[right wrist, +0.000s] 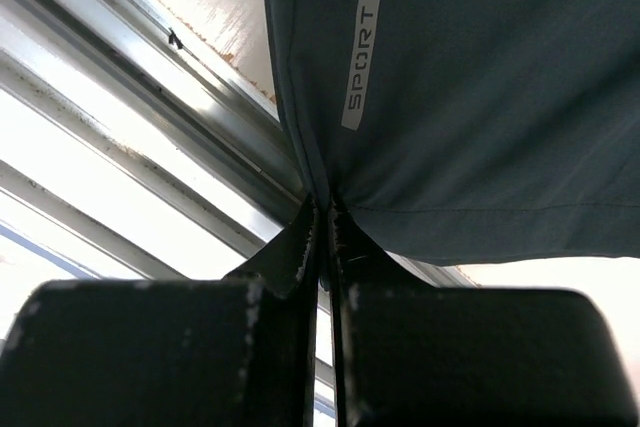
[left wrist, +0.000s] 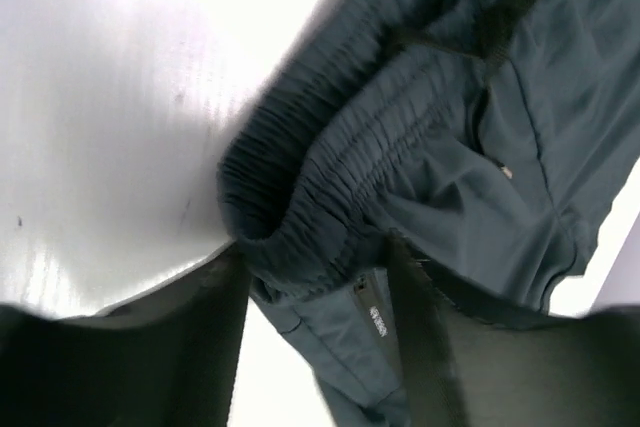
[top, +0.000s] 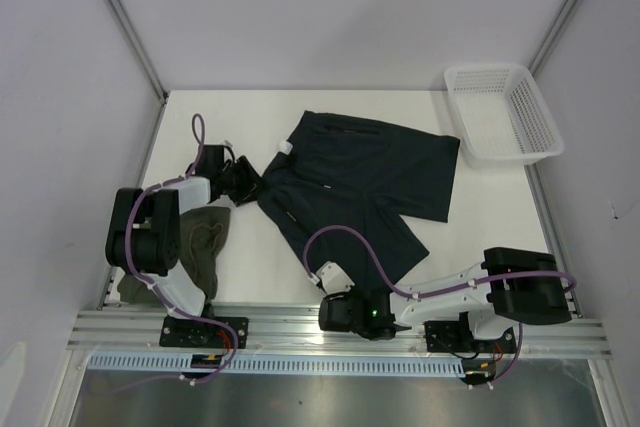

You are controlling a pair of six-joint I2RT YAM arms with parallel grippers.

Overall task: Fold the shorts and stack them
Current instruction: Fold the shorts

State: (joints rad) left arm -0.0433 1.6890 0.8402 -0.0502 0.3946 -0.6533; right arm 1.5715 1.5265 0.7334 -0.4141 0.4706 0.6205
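The dark navy-teal shorts [top: 360,182] lie spread flat in the middle of the table, waistband to the left. My left gripper [top: 243,179] is open at the waistband's left corner. In the left wrist view [left wrist: 315,252] the gathered waistband [left wrist: 300,197] lies between the two spread fingers [left wrist: 205,347]. My right gripper [top: 330,292] is at the table's near edge and is shut on a leg hem of the navy shorts [right wrist: 470,97], which bears a "SPORT" label; in the right wrist view [right wrist: 325,202] the jaws are pressed together. The olive-green shorts [top: 205,242] lie bunched at the left, partly under my left arm.
A white mesh basket [top: 500,112] stands at the back right corner. The aluminium rail [top: 300,327] runs along the near edge, just under the right gripper. Grey walls enclose the table on three sides.
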